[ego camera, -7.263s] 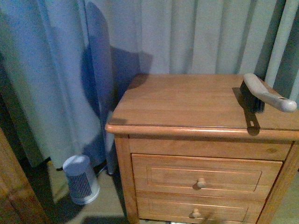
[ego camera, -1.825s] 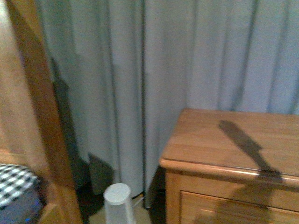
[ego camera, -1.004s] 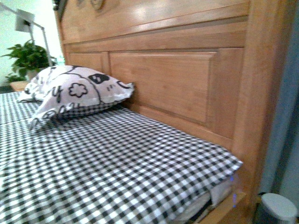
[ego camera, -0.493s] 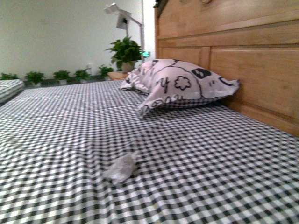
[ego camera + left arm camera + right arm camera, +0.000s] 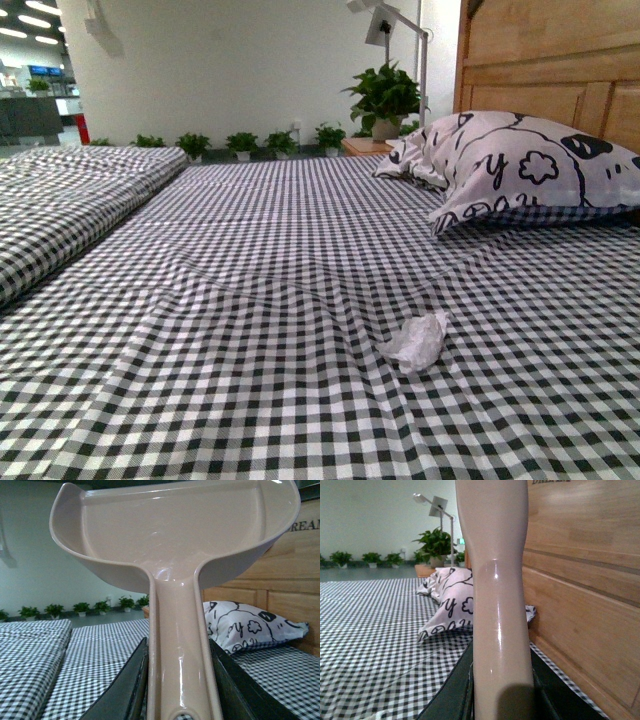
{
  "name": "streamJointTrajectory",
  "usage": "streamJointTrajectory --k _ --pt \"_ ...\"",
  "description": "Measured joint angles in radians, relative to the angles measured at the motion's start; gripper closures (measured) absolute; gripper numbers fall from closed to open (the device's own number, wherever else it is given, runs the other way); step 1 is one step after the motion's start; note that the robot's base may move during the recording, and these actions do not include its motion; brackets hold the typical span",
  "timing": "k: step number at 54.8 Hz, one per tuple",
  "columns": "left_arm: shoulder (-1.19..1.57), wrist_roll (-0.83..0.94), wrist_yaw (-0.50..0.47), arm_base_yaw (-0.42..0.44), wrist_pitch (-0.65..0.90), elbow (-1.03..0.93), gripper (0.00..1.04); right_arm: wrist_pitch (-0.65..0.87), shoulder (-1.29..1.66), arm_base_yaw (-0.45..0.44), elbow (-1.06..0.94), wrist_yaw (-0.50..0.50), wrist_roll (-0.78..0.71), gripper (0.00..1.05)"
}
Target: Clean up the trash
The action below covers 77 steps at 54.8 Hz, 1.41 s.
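You've swung to the bed (image 5: 250,300), trash (image 5: 415,341) now ahead mid-bed; left gripper (image 5: 177,680) clamps dustpan (image 5: 175,530), right gripper (image 5: 500,690) seemingly a brush handle (image 5: 497,580).

Front view: low over bed (image 5: 250,300), facing past pillow (image 5: 520,165). Left wrist: tight behind dustpan handle (image 5: 172,645), pillow beyond. Right wrist: tight behind beige handle (image 5: 497,605), same pillow beyond.

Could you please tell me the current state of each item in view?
Trash wad: crumpled, lying loose on the bedsheet.
Dustpan: held up, scoop looks empty.
Left claw: shut on the Dustpan's handle.
Right claw: shut on a beige handle.
Pillow: lying on the bed by the headboard.
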Motion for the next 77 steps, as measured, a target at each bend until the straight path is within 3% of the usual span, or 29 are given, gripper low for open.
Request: streamJointTrajectory --k 5,10,13,24,32,39,47,77 --pt "0.099 -0.114 -0.023 0.034 -0.414 0.175 0.76 0.0 -0.001 -0.001 0.0 0.002 0.0 0.84" --pt "0.234 -0.118 0.113 0.13 -0.616 0.24 0.76 0.0 -0.002 -0.001 0.0 0.002 0.0 0.84" --pt "0.315 -0.052 0.189 0.163 -0.62 0.246 0.76 0.0 -0.002 -0.001 0.0 0.001 0.0 0.84" --pt "0.493 0.26 0.322 0.235 -0.63 0.294 0.76 0.0 -0.002 -0.001 0.0 0.002 0.0 0.84" --pt "0.569 0.533 0.333 0.237 -0.605 0.284 0.76 0.0 -0.002 -0.001 0.0 0.002 0.0 0.84" --pt "0.615 0.659 0.328 0.22 -0.533 0.26 0.76 0.0 -0.002 -0.001 0.0 0.001 0.0 0.84" --pt "0.673 0.71 0.329 0.197 -0.442 0.257 0.76 0.0 -0.002 -0.001 0.0 0.001 0.0 0.84" --pt "0.819 0.681 0.373 0.141 -0.346 0.257 0.76 0.0 -0.002 -0.001 0.0 0.001 0.0 0.84"
